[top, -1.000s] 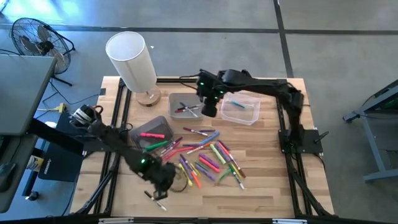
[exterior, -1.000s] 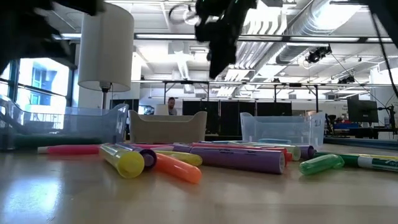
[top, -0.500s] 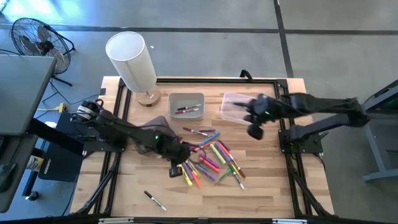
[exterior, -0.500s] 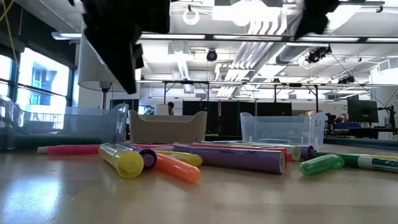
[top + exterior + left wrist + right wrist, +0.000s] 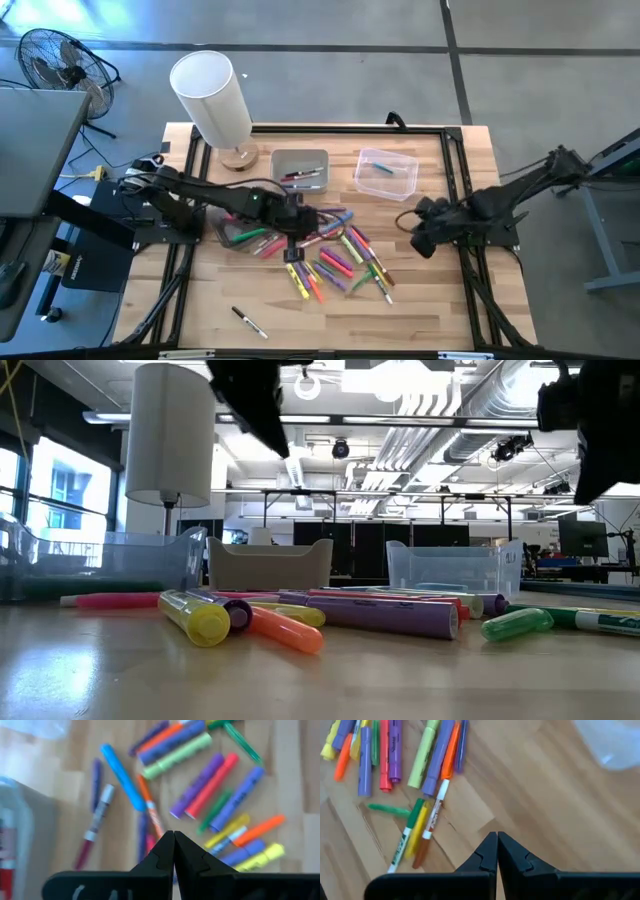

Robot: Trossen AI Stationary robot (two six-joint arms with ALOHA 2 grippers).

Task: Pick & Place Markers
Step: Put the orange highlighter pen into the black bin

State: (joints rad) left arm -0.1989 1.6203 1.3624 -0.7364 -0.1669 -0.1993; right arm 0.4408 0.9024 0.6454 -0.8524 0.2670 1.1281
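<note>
Several coloured markers (image 5: 335,255) lie in a loose pile on the wooden table's middle; they also show in the low view (image 5: 385,616). My left gripper (image 5: 294,240) hovers over the pile's left part, shut and empty (image 5: 173,834), with markers (image 5: 212,785) below it. My right gripper (image 5: 421,243) hovers to the right of the pile, shut and empty (image 5: 497,835), over bare wood, with markers (image 5: 390,755) off to one side. A lone black marker (image 5: 250,322) lies near the front edge.
A grey bin (image 5: 300,170) holding a few markers and a clear bin (image 5: 386,172) with one marker stand at the back. Another clear bin (image 5: 243,228) with markers sits under my left arm. A white lamp (image 5: 213,98) stands at the back left.
My left gripper has swung from the front left, near the lone black marker, toward the far right, over the pile's left part. My right gripper has gone from over the grey bin toward the table's right edge and then toward its near edge. The pile's markers have stayed put.
</note>
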